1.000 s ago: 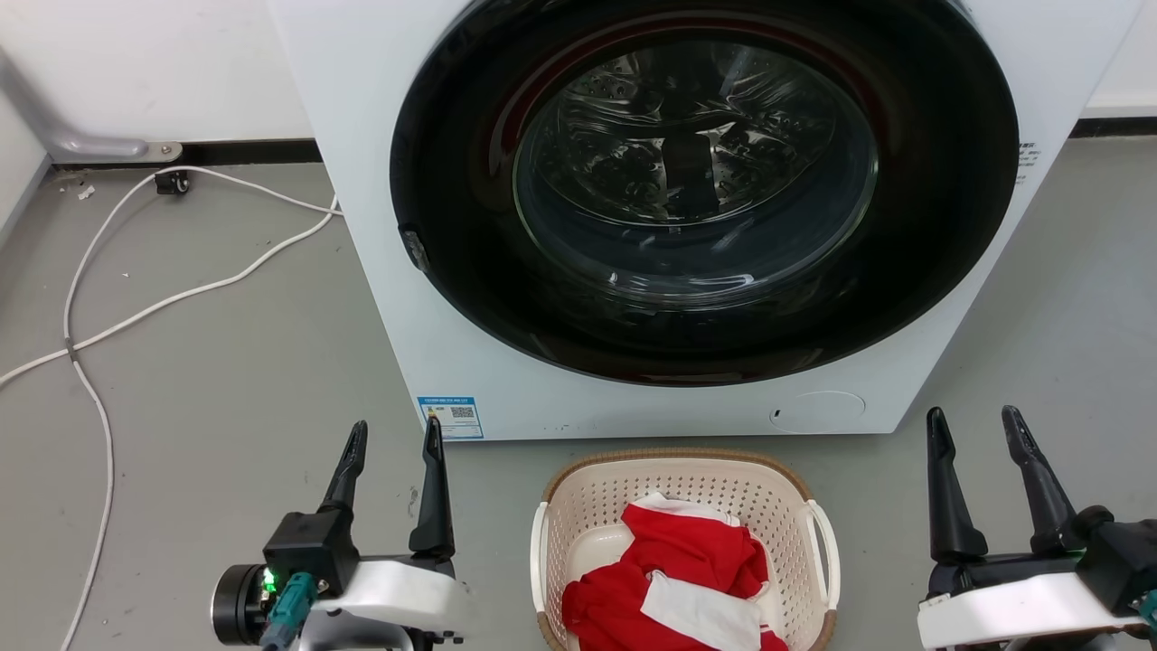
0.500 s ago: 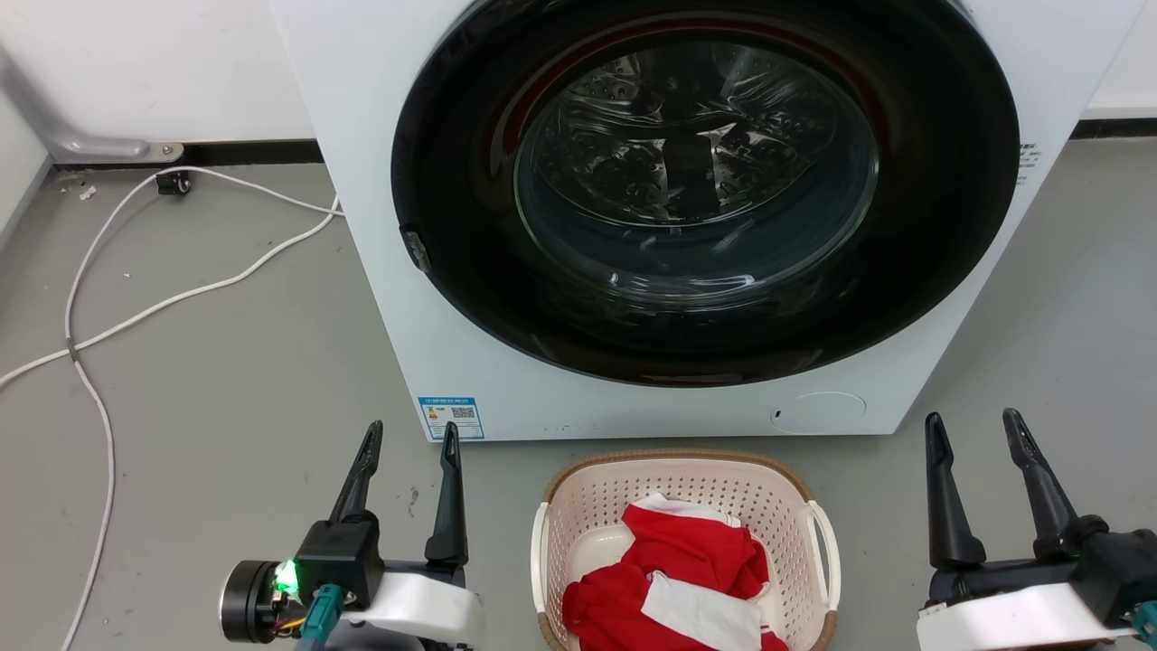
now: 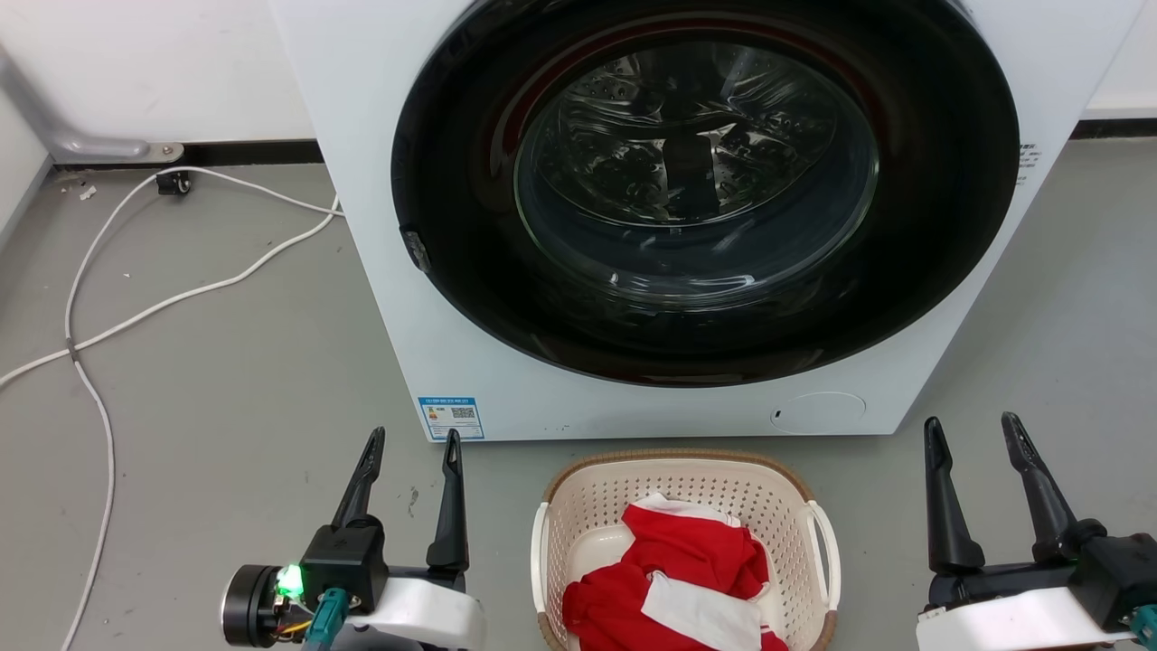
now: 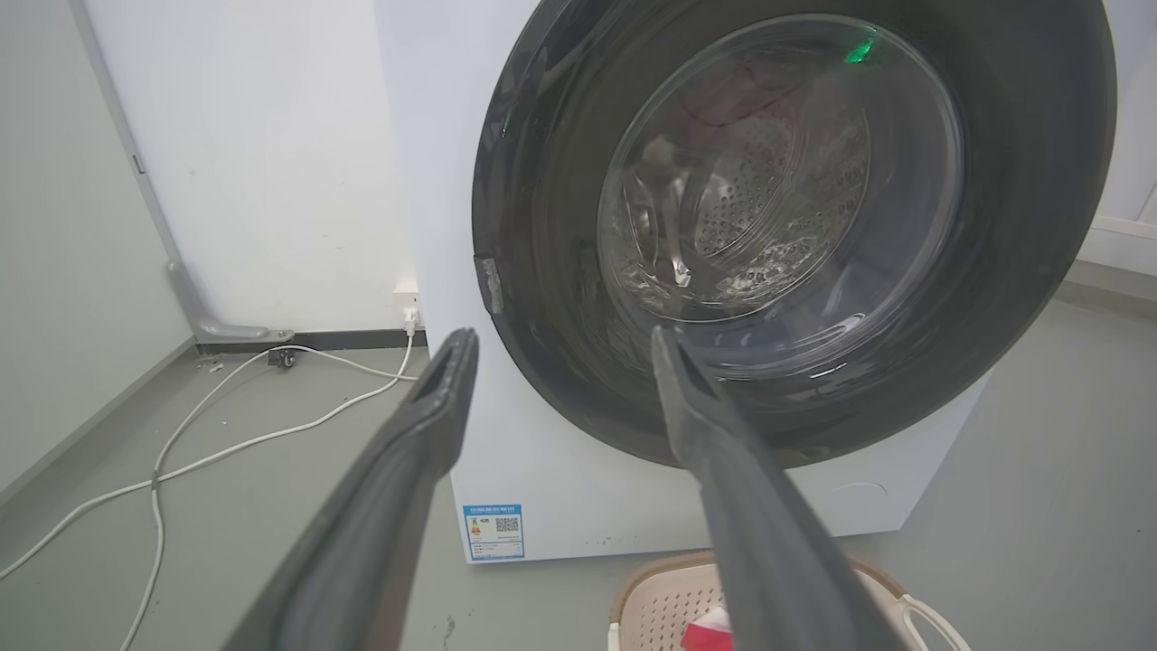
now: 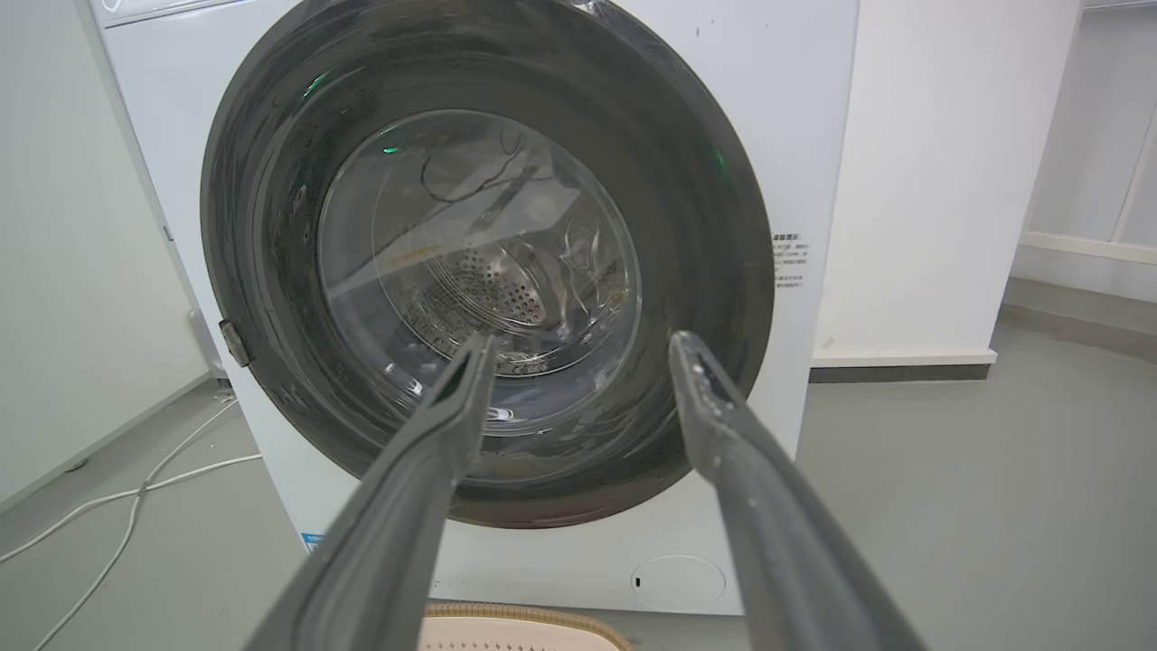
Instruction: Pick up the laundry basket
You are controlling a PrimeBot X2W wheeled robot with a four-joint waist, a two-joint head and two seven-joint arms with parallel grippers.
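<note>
Right now the white washer [image 3: 380, 271] stands over the grey floor [image 3: 226, 380]. Just before its front sits the laundry basket [image 3: 587, 506], holding a red-and-white cloth [image 3: 669, 561], handles facing sideways. Its long axis I can't judge. Before the washer's front corners, the left gripper [image 3: 414, 434] and right gripper [image 3: 970, 420] flank the basket, both spread and empty. The left looks slightly nearer.

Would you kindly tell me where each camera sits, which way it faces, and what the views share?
Head view: on the head, looking forward and down at the washer and the laundry basket; the left end effector and right end effector show, both open.
Left wrist view: on the left wrist, looking along its fingers at the washer's door.
Right wrist view: on the right wrist, facing the door between its fingers.
Shared: all show the door and basket rim.
</note>
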